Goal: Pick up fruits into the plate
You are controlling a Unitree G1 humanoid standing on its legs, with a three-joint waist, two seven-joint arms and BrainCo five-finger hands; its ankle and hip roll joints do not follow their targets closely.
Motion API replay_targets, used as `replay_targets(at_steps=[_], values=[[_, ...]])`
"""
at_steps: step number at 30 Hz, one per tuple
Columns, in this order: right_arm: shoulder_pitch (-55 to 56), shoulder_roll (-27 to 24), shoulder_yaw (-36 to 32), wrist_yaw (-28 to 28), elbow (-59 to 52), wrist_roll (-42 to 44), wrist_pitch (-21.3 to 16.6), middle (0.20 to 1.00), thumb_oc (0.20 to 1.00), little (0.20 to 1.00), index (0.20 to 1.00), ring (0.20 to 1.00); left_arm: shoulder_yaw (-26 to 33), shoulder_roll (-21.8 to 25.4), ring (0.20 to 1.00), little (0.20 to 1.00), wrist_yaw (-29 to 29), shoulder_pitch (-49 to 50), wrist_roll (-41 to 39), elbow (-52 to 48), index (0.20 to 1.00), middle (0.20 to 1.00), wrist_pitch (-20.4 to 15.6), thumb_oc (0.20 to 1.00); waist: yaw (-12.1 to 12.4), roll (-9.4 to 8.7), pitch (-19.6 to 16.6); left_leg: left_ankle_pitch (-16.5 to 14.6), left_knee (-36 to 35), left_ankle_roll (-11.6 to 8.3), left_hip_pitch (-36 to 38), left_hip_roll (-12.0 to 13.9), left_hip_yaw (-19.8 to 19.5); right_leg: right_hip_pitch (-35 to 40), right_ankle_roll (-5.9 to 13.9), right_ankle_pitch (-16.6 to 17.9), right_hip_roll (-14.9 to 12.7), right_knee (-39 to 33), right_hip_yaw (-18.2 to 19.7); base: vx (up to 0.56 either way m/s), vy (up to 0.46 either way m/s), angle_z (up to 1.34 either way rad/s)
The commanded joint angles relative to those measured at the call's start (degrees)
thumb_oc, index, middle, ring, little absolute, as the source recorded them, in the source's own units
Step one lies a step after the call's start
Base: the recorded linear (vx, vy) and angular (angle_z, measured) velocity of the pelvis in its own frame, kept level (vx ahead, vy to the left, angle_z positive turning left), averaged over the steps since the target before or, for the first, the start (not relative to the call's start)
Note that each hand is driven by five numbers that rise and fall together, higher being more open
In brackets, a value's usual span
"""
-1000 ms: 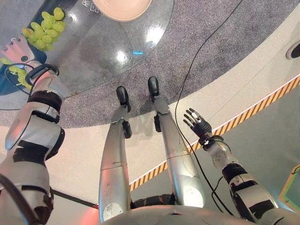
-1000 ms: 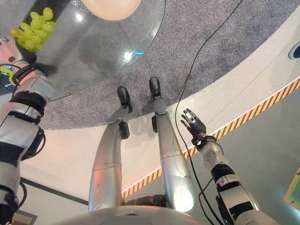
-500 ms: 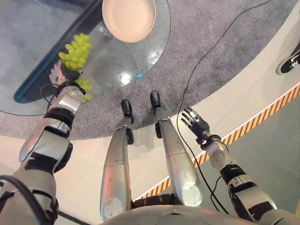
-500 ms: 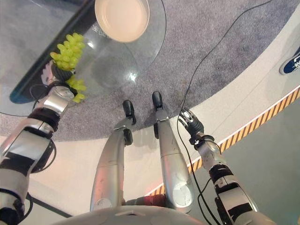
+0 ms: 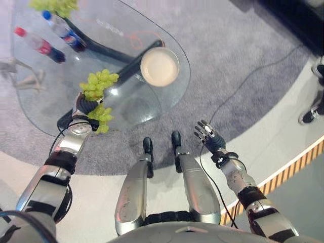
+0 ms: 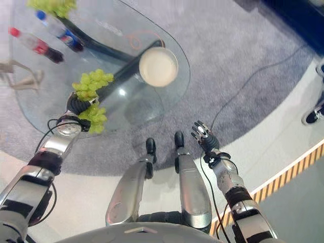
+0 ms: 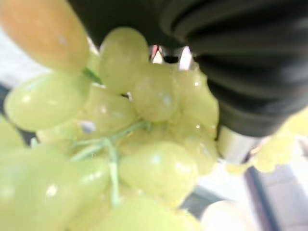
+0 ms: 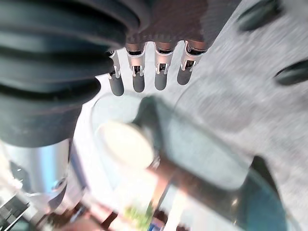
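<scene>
A bunch of green grapes sits in my left hand, which is shut on it above the near left part of the glass table. Part of the bunch hangs below the hand. The left wrist view has the grapes pressed close against the dark cover. A round cream plate lies on the table's near right end, to the right of the grapes and apart from them. My right hand is open with straight fingers, high over the carpet right of the table.
A second grape bunch lies at the table's far left end, with two bottles beside it. A dark bar runs under the glass. A person's shoe stands on the pale floor at the right edge.
The camera has moved, so most of the table with the bottles and second bunch now shows. My left hand has kept hold of the grapes. The right hand stays open.
</scene>
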Motion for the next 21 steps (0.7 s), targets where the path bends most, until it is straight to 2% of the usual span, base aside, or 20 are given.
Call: replay_targets(at_steps=[1, 3, 7, 9, 11, 13, 16, 19, 21], values=[[6.1, -0.7, -2.6, 2.2, -4.7, -1.1, -0.6, 1.0, 1.0, 1.0, 1.0, 1.0, 2.4, 0.8, 0.2, 0.2, -3.0, 2.6, 0.5, -2.6, 0.2, 0.2, -2.9, 0.2, 0.1, 3.05, -9.1, -5.6, -2.2, 0.55, 3.9, -1.4, -3.0, 3.0, 2.09, -7.4, -0.3, 2.5, -1.2, 0.17, -0.053, 0.33], [8.5, 0.1, -3.3, 2.9, -9.3, -2.4, 1.2, 1.0, 1.0, 1.0, 1.0, 1.0, 3.6, 1.0, 0.2, 0.2, -5.9, 7.0, 2.6, -8.4, 0.2, 0.2, -1.6, 0.2, 0.8, 2.92, -13.1, -5.7, -4.6, 0.51, 8.3, -1.6, -3.8, 8.6, 2.38, -7.2, -0.9, -1.3, -1.9, 0.24, -0.073, 0.28], [11.2, 0.9, -3.7, 5.3, -12.7, -5.4, 2.9, 1.0, 1.0, 1.0, 1.0, 1.0, 4.5, 1.2, 0.2, 0.2, -10.7, 10.9, 7.0, -13.9, 0.2, 0.2, -1.7, 0.2, 1.6, 2.51, -17.4, -5.9, -6.1, 0.66, 11.9, -1.7, -4.4, 13.1, 2.66, -6.8, -1.5, -4.0, -2.9, 0.2, -0.078, 0.18], [11.7, -0.1, -4.3, 5.9, -14.8, -6.7, 5.0, 1.0, 1.0, 1.0, 1.0, 1.0, 3.9, 2.3, 0.2, 0.2, -14.7, 11.9, 10.4, -17.5, 0.2, 0.2, -1.6, 0.2, 2.2, 2.32, -20.0, -6.3, -7.0, 0.68, 14.1, -1.6, -4.6, 15.9, 2.86, -6.6, -2.0, -5.7, -3.7, 0.15, -0.064, 0.31], [11.7, -0.8, -4.7, 6.5, -15.6, -7.5, 6.0, 1.0, 1.0, 1.0, 1.0, 1.0, 3.7, 3.1, 0.2, 0.2, -16.8, 12.1, 11.9, -18.9, 0.2, 0.2, -1.9, 0.2, 2.4, 2.23, -20.8, -6.4, -7.6, 0.67, 15.3, -1.6, -4.7, 17.3, 2.94, -6.4, -2.1, -6.6, -4.2, 0.09, -0.046, 0.26], [11.2, -2.8, -5.6, 7.6, -18.1, -7.8, 8.8, 1.0, 1.0, 1.0, 1.0, 1.0, 2.9, 6.0, 0.2, 0.2, -21.4, 11.0, 13.8, -21.6, 0.2, 0.2, -2.7, 0.2, 2.8, 1.99, -22.7, -6.6, -8.7, 0.57, 17.5, -1.4, -4.7, 19.8, 3.19, -6.1, -2.4, -8.4, -5.1, 0.08, -0.052, 0.29], [10.7, -4.8, -6.3, 9.7, -19.6, -6.8, 11.9, 1.0, 1.0, 1.0, 1.0, 1.0, 2.0, 8.6, 0.2, 0.2, -23.9, 9.4, 13.3, -23.2, 0.2, 0.2, -2.6, 0.2, 2.9, 1.85, -24.0, -6.9, -9.5, 0.5, 19.0, -1.2, -4.6, 21.4, 3.41, -5.9, -2.6, -9.4, -5.7, 0.05, -0.029, 0.23], [10.6, -6.0, -6.8, 11.8, -21.0, -8.3, 13.0, 1.0, 1.0, 1.0, 1.0, 1.0, 1.8, 10.3, 0.2, 0.2, -26.8, 8.1, 11.7, -25.0, 0.2, 0.2, -3.2, 0.2, 3.2, 1.67, -24.9, -7.2, -9.7, 0.41, 20.0, -1.0, -4.4, 22.6, 3.64, -5.9, -2.9, -10.0, -6.5, 0.03, -0.033, 0.09], [10.3, -7.3, -6.6, 12.6, -22.3, -10.4, 12.7, 1.0, 1.0, 1.0, 1.0, 1.0, 1.0, 10.4, 0.2, 0.2, -30.0, 6.2, 7.7, -26.5, 0.2, 0.2, -3.0, 0.2, 3.5, 1.39, -25.6, -7.4, -9.9, 0.31, 21.0, -0.9, -4.3, 23.7, 3.79, -5.9, -3.2, -10.3, -7.4, 0.0, -0.035, 0.13]])
